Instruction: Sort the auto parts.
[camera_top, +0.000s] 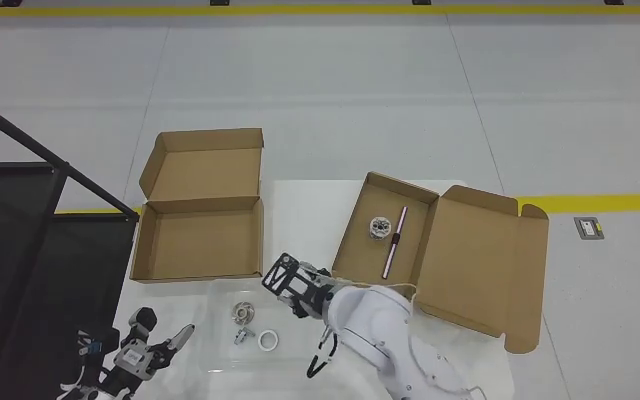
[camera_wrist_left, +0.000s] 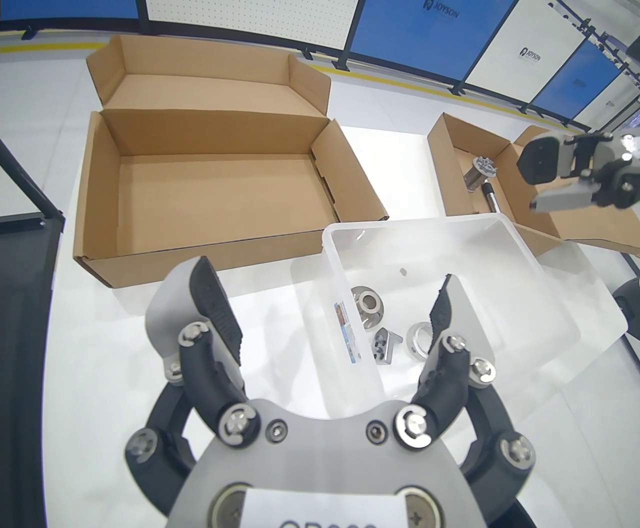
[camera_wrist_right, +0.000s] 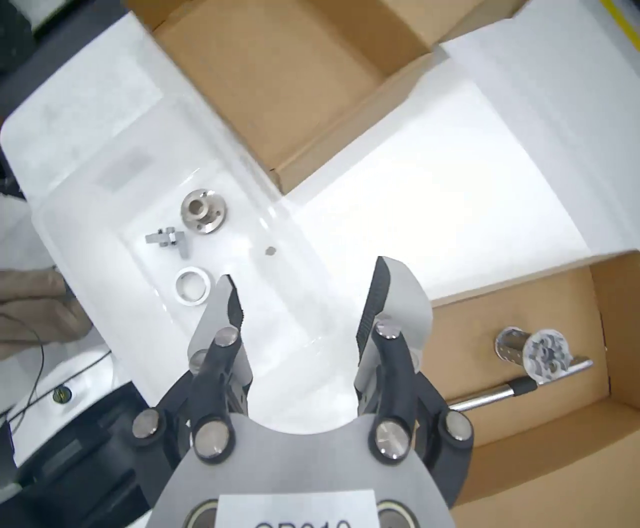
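Closest to the robot on the left, the left end effector (camera_wrist_left: 325, 277) hangs above the white desk (camera_wrist_left: 150, 325) with its fingers spread wide and nothing between them, just to the left of a clear plastic bin (camera_wrist_left: 415, 222). Three small metal parts lie loose on the bin's floor toward its left side. A flanged hub (camera_wrist_left: 367, 302) with a bore through its middle lies farthest. Just nearer than it is a little angled bracket (camera_wrist_left: 385, 342). A plain ring (camera_wrist_left: 419, 340) lies to the right of the bracket. The three are close together, and I can't tell if any of them touch. Over the far edge of the bin, roughly where the gap between the two cartons begins, the right end effector (camera_wrist_right: 304, 270) hangs with its fingers also parted and gripping nothing. Beyond the bin on the left sits a brown cardboard box (camera_top: 195, 245) with its lid flap standing open on the far side and a bare floor inside. Off to the right sits a second cardboard box (camera_top: 355, 250), its lid folded flat out to the right. In it lie a short perforated cylinder (camera_wrist_right: 542, 350) with a slotted end face and, just to its right, a slim metal rod (camera_wrist_right: 490, 395).
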